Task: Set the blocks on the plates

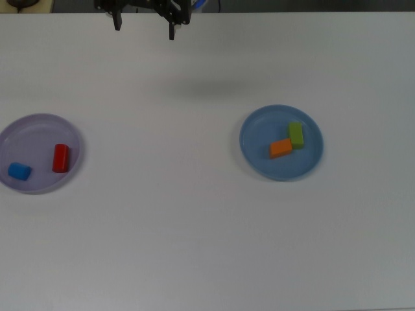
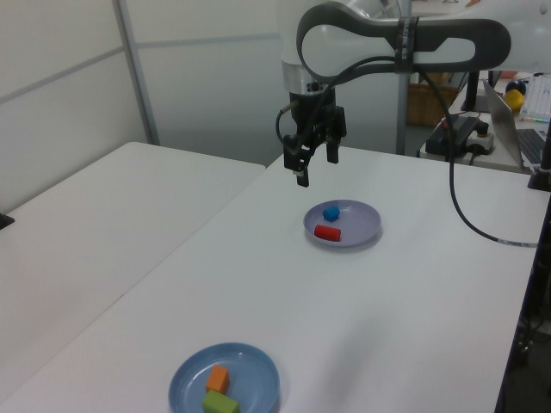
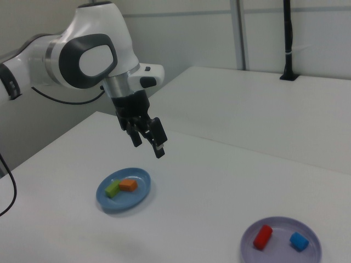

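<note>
Left view: pincer hangs spread, empty, above table.

The top view looked straight down on the table; the left and right views faced it obliquely from opposite ends, all sharing both plates.

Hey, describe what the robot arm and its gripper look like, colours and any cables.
The arm has glossy white rounded shells with dark grey joint sections. Its gripper is black with two slim fingers. A black cable hangs from the arm.
</note>
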Robot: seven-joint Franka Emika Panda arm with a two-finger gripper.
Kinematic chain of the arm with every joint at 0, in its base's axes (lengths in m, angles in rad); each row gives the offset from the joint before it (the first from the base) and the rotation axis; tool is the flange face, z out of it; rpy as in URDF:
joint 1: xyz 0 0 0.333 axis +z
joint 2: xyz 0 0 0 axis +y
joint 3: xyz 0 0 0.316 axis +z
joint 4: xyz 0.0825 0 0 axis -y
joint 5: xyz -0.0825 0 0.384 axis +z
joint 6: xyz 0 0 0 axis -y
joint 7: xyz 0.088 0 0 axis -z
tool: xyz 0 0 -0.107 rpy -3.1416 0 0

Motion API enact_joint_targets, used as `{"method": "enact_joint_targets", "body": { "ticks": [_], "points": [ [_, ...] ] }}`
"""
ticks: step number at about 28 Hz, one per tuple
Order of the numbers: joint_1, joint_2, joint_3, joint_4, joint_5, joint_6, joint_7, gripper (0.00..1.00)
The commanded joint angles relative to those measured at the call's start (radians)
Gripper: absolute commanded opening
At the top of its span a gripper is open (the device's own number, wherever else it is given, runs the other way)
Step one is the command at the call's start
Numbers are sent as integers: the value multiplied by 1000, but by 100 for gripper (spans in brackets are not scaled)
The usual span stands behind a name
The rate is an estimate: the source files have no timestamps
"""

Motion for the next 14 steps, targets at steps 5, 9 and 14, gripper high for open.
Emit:
{"method": "enact_joint_targets", "body": {
  "ticks": [5, 9, 14],
  "points": [
    [-9, 3, -20, 13, 37, -22, -8, 100],
    [-12, 8, -22, 13, 37, -18, -10, 100],
    [-12, 9, -22, 13, 36, -16, -16, 100]
  ]
}}
